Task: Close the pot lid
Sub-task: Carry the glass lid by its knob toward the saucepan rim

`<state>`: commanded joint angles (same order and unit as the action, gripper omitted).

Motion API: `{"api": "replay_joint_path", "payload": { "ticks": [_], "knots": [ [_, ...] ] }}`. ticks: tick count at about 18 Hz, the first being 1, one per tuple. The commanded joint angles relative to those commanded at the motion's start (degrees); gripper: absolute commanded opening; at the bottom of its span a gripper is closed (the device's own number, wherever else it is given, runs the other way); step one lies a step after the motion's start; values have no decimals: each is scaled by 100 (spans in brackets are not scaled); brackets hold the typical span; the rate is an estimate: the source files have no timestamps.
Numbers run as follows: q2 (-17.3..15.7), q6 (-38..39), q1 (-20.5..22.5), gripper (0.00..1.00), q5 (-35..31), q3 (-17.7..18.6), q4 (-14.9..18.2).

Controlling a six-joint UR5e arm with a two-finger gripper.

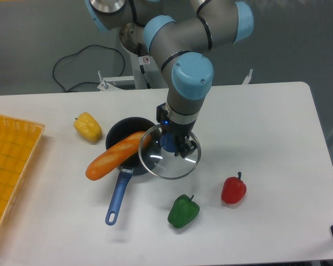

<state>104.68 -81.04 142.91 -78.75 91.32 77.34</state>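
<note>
We are looking down at a white table [266, 122] where the pot [127, 133], a small dark navy saucepan, is sitting left of centre with its long blue handle [117, 198] pointing toward the near edge. A long orange bread loaf [117, 155] is lying slantwise across the pot, one end resting over the rim and the other sticking out to the lower left, so it is covering much of the pot's opening. The lid [171, 157], a clear glass disc with a thin metal rim, is being held just to the right of the pot, overlapping the pot's right edge and the loaf's upper end; we are seeing the table and the loaf through the glass. The gripper [172, 142] is coming down from the arm [186, 83] onto the lid's blue knob [167, 142], with its fingers closed around that knob. We cannot tell whether the lid is touching the loaf or hanging a little above it. The knob is largely visible between the fingers, and any lettering on the glass is too small to read. A yellow pepper [87, 127] is lying beside the pot on the left, a green pepper [183, 211] and a red pepper [233, 189] are lying nearer to us, and a yellow basket [11, 166] is being cut off by the left edge.
</note>
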Motion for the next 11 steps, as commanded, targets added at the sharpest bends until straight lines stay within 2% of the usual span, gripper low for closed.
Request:
{"api": "replay_joint_path", "payload": {
  "ticks": [5, 11],
  "knots": [
    [0, 0, 9, 49, 0, 35, -35],
    [-52, 105, -9, 49, 9, 263, -44]
  ]
}}
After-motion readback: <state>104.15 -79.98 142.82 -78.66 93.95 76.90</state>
